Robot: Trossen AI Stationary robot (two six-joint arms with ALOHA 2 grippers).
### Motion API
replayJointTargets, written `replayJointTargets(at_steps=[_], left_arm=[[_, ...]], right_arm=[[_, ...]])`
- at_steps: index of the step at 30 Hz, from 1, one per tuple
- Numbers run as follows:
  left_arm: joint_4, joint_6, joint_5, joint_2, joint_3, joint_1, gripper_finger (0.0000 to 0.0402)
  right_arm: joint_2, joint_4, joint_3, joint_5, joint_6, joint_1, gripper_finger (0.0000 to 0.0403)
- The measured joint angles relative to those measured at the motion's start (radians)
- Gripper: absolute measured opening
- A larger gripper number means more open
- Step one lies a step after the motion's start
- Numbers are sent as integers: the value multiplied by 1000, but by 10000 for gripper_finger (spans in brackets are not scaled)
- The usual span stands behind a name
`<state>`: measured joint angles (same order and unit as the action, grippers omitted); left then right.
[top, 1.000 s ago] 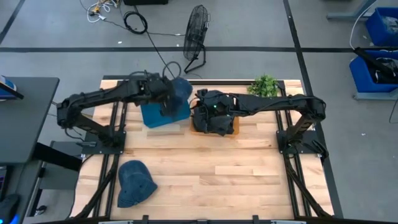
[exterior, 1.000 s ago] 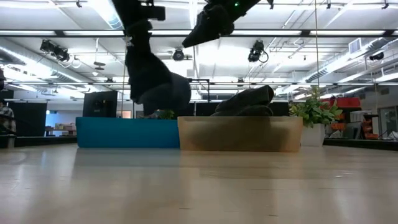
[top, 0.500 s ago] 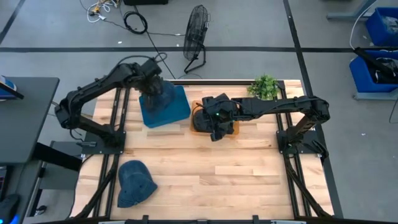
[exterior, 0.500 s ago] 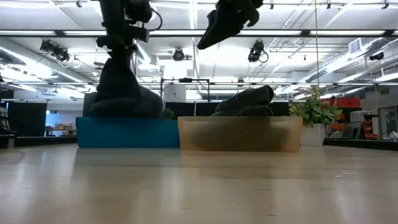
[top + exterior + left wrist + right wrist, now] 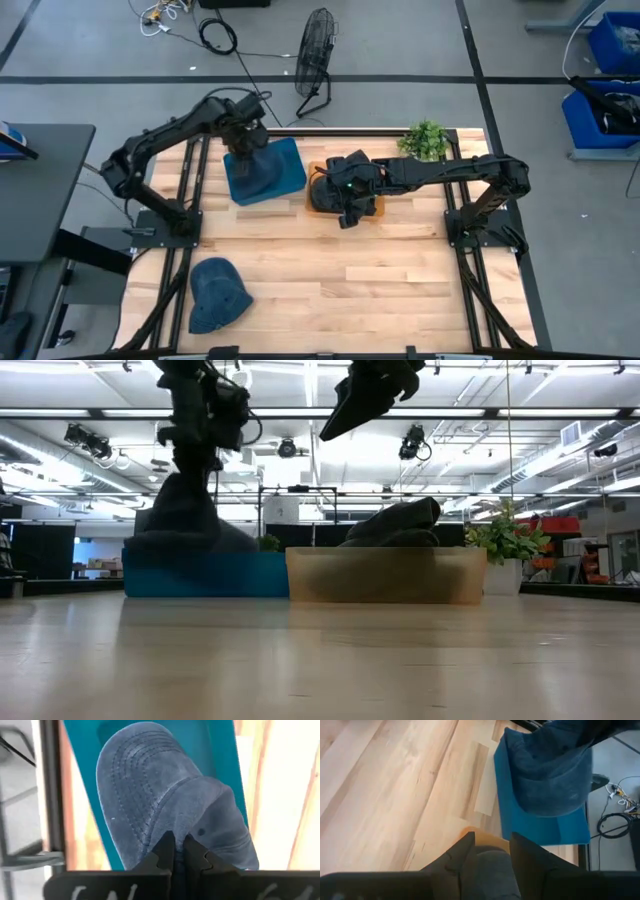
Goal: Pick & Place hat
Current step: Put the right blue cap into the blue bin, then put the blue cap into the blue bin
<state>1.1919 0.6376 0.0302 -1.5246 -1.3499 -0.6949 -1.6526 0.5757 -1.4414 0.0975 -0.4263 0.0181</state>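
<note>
A blue denim hat sits in the blue bin at the table's far side, and my left gripper is shut on it from above. In the low view the hat rises in a peak from the bin up to the left gripper. My right gripper hangs open above a dark grey hat, which lies in the tan bin beside the blue one. It stands well clear of that hat. My left gripper pinches the hat's crown, close to where it meets the brim, between its two fingers. The fingers come from above, pointing down. The hat hangs below them in a peak, and its brim and lower edge rest in the blue bin.
A second blue hat lies on the table near its near-left corner. A small potted plant stands at the far edge, right of the tan bin. Bare wood fills the table's middle and near right. A fan stands on the floor beyond.
My left gripper has carried the blue hat toward the table's left, from above the blue bin's right edge to over the bin, and has lowered it. The hat, which was hanging clear, now rests in the bin, and the gripper stays shut on it.
</note>
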Motion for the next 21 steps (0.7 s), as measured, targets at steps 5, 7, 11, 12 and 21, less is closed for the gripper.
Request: replayJointTargets(at_steps=[5,7,11,12,21], left_arm=[[-18,-68,0,-84,0,0,15],[-42,-77,-2,-109,0,0,27],[-113,-81,-73,-129,0,1,59],[-128,-84,-88,-132,0,1,68],[-83,-129,-101,-132,0,1,156]], right_arm=[[-1,3,0,0,24,0,125],[-1,4,0,0,26,0,126],[-1,5,0,0,26,0,125],[-1,5,0,0,26,0,124],[-1,5,0,0,26,0,121]])
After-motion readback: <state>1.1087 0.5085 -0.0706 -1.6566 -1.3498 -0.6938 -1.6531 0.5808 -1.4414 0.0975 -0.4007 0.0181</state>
